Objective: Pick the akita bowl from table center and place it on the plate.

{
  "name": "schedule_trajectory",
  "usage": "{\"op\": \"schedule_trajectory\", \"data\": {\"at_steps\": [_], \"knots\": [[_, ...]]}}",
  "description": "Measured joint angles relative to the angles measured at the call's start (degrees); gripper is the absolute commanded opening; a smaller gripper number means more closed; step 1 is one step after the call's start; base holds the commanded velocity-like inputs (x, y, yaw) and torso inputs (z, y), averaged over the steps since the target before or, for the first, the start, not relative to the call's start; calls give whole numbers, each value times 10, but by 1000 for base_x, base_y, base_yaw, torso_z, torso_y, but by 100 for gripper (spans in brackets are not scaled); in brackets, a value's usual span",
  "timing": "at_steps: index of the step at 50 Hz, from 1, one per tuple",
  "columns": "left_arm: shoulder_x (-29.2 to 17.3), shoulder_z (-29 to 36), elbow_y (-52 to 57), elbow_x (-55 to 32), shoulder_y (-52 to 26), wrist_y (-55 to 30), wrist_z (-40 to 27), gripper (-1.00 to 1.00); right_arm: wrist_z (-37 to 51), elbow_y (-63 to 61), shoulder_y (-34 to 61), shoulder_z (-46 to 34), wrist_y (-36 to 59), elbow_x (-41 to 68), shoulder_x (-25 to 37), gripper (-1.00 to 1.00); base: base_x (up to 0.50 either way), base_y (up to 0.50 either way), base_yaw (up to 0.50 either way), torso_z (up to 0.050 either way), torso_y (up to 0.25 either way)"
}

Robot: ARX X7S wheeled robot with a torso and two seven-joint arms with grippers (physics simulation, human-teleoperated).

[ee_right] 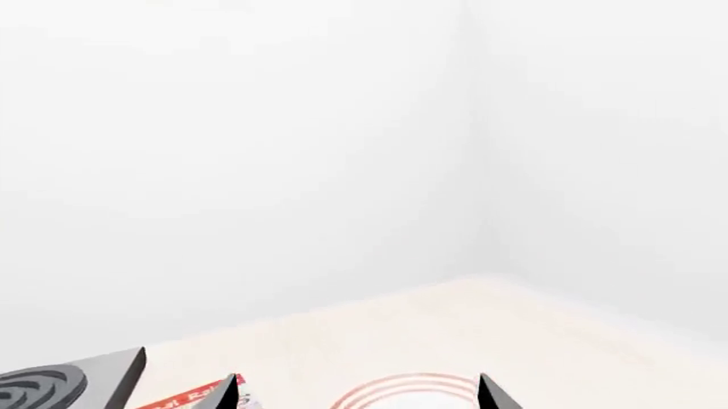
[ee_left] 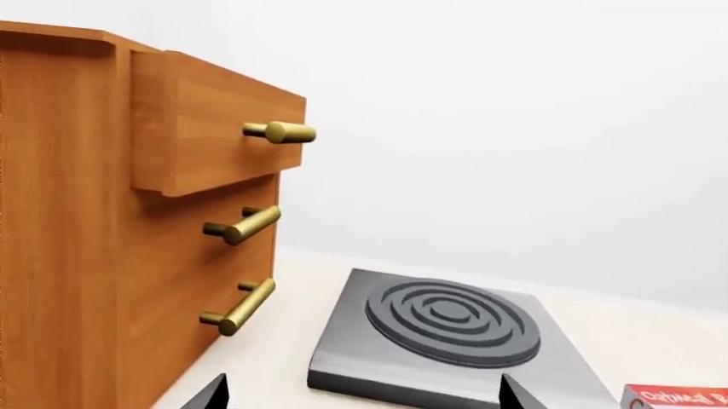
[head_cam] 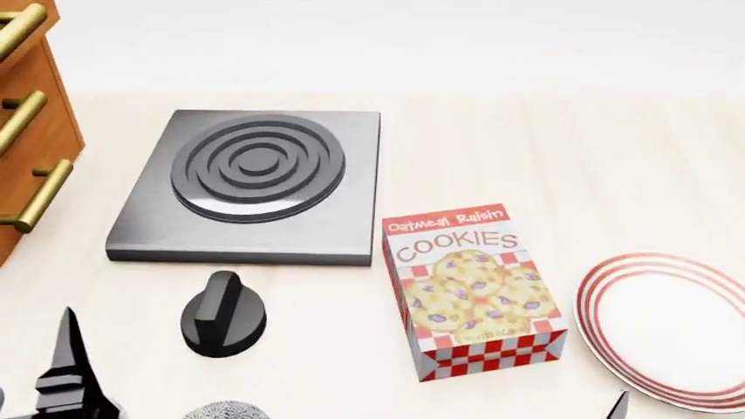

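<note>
Drawer cabinet (head_cam: 30,122): wooden, brass bar handles, at the far left edge of the pale surface (head_cam: 559,157); in the left wrist view its top drawer stands pulled out.
Left gripper (ee_left: 361,394): two dark fingers (ee_left: 210,394) spread wide apart, holding nothing, pointed toward the hotplate.
Hotplate (head_cam: 250,183): grey square slab with raised concentric rings, just right of the cabinet.
Black knob (head_cam: 222,316): loose on the surface, near the hotplate's front edge.
Akita bowl (head_cam: 225,410): only a speckled grey rim shows at the bottom edge of the head view, below the knob.
Cookie box (head_cam: 475,292): lies flat, "Oatmeal Raisin COOKIES", between hotplate and plate.
Plate (head_cam: 605,310): white, red rings, far right, nothing on it.
Right gripper (ee_right: 358,394): fingers (ee_right: 492,394) spread apart, empty, above the plate's near side.
</note>
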Motion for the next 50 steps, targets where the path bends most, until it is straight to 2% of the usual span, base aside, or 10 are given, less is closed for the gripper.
{"op": "schedule_trajectory", "data": {"at_steps": [8,21,38,50], "knots": [[-9,-11,10,-11,-4,-8,-7,100,-4,-35,34,-36,97,25,20,100,0,0,0,0,0],[-29,-67,34,-48,-20,-34,-29,100,-43,-71,157,-112,295,94,47,100,0,0,0,0,0],[-40,-109,72,-80,-15,-46,-49,100,-88,7,306,-152,504,232,30,100,0,0,0,0,0],[-42,-120,85,-92,-6,-44,-54,100,-86,85,380,-143,616,313,-1,100,0,0,0,0,0]]}}
